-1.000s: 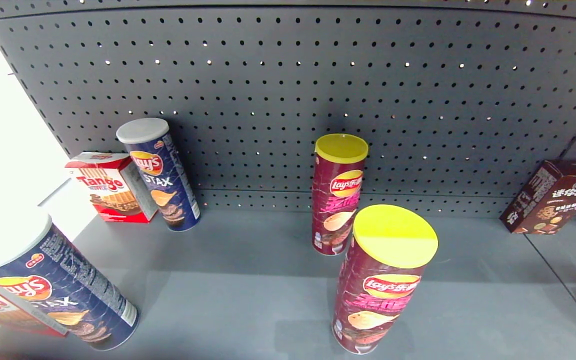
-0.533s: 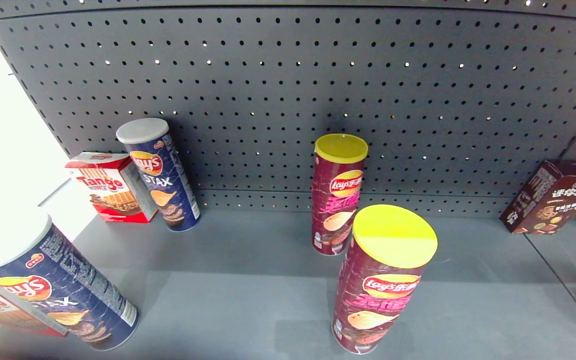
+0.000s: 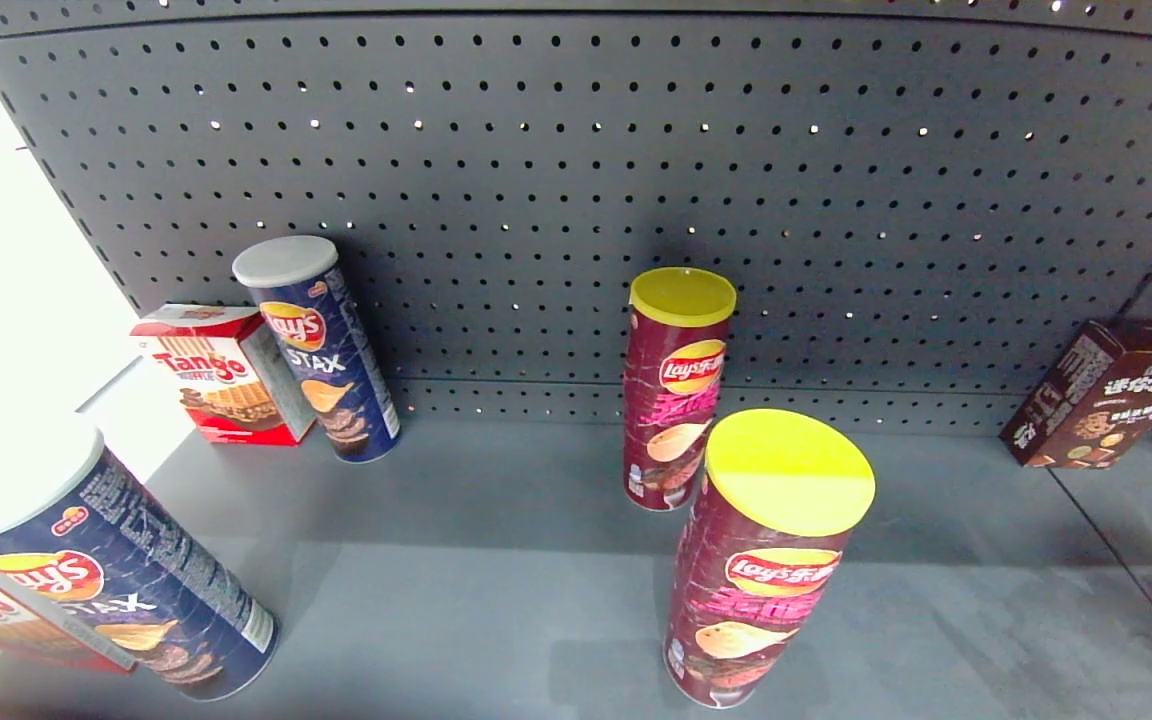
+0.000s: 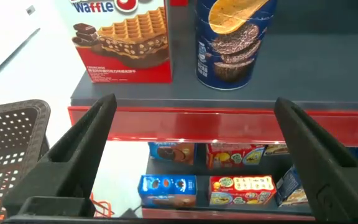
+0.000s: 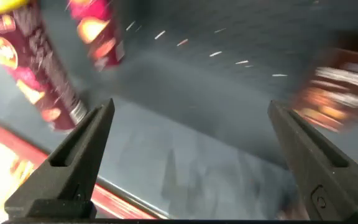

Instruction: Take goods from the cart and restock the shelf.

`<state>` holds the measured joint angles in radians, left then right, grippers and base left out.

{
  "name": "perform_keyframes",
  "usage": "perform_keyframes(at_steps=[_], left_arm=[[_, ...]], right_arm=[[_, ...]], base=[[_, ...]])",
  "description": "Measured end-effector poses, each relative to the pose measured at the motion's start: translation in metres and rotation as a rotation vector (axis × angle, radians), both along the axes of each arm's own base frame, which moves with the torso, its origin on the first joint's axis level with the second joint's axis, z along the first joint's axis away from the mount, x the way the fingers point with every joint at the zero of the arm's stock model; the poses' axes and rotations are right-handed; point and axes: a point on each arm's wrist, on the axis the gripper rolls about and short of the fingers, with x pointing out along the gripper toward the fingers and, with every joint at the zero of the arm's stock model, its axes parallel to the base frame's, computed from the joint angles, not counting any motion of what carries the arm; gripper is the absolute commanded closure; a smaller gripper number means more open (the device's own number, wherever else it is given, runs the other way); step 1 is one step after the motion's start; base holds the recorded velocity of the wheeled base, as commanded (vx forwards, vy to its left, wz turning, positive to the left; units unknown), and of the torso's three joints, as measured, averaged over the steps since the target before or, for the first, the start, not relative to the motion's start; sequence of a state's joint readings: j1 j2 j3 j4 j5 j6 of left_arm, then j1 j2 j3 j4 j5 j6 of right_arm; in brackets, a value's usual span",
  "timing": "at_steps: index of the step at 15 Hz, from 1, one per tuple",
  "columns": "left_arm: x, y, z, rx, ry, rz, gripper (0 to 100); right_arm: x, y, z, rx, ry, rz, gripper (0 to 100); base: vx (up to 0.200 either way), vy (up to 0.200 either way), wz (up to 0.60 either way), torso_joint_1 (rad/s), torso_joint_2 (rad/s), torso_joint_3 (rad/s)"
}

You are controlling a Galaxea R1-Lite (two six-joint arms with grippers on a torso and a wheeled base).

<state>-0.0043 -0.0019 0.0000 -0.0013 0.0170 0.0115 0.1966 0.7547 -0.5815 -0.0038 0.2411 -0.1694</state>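
1. Step, as judged: between placements, nothing held. The left gripper (image 4: 194, 106) is spread wide and empty, just below the shelf (image 3: 496, 560) front edge, with the black mesh cart (image 4: 11, 137) beside it.
2. The right gripper (image 5: 191, 107) is also spread and empty, over the shelf.
3. Next: a fresh item must be gripped from the cart. The bare shelf at 7 o'clock suits.
4. Stock in the head view:
   - front blue can (image 3: 126, 570) at 8 o'clock
   - red wafer box (image 3: 206, 375) and rear blue can (image 3: 321, 350) at 9 o'clock
   - maroon cans (image 3: 756, 590) at 5 o'clock
   - brown box (image 3: 1101, 395) at 3 o'clock
5. The cans are smooth rigid tubes with plastic lids, and the boxes are glossy card.
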Motion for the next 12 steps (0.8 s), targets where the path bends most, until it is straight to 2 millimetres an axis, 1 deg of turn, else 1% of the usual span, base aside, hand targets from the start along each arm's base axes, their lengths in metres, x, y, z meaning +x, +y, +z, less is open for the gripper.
perform_keyframes(at_steps=[2,4,6,9,12], left_arm=[[0.000,0.000,0.000,-0.001,0.000,0.000,0],[0.000,0.000,0.000,-0.001,0.000,-0.002,0],[0.000,0.000,0.001,-0.002,-0.001,-0.003,0],[0.000,0.000,0.001,-0.002,-0.001,-0.003,0],[0.000,0.000,0.001,-0.001,-0.001,-0.003,0]], right_arm=[[0.030,0.012,-0.006,-0.036,0.039,0.067,0],[0.051,0.026,-0.019,-0.061,0.078,0.118,0],[0.060,0.037,-0.033,-0.092,0.143,0.143,0],[0.063,0.048,-0.049,-0.127,0.216,0.205,0],[0.066,0.058,-0.054,-0.144,0.238,0.254,0]], base=[[0.000,0.000,0.00,0.000,0.00,0.000],[0.000,0.000,0.00,0.000,0.00,0.000],[0.000,0.000,0.00,0.000,0.00,0.000],[0.000,0.000,0.00,0.000,0.00,0.000],[0.000,0.000,0.00,0.000,0.00,0.000]])
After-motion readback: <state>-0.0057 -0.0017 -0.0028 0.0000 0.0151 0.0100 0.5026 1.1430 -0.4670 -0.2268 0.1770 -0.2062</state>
